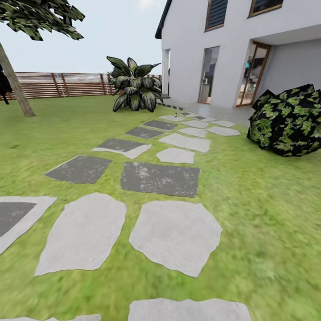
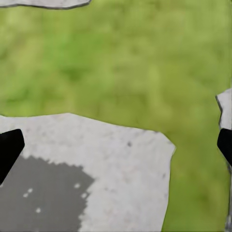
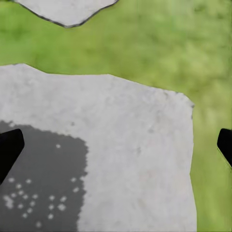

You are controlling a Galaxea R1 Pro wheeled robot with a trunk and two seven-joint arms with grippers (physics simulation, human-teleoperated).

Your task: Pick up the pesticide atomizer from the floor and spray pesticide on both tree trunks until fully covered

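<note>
**Atomizer far down the path**

Atomizer (image 1: 177, 117), a tiny bottle-like speck, stood on distant stone paving (image 1: 174, 233) near the house (image 1: 232, 49). Probably light, rigid, slick plastic; best gripped around the body. Both grippers' jaws gaped wide, empty.

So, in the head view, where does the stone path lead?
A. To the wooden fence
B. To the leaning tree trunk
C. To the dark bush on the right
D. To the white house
D: the stone path runs up the lawn and narrows toward the white house, ending near its door.
</note>
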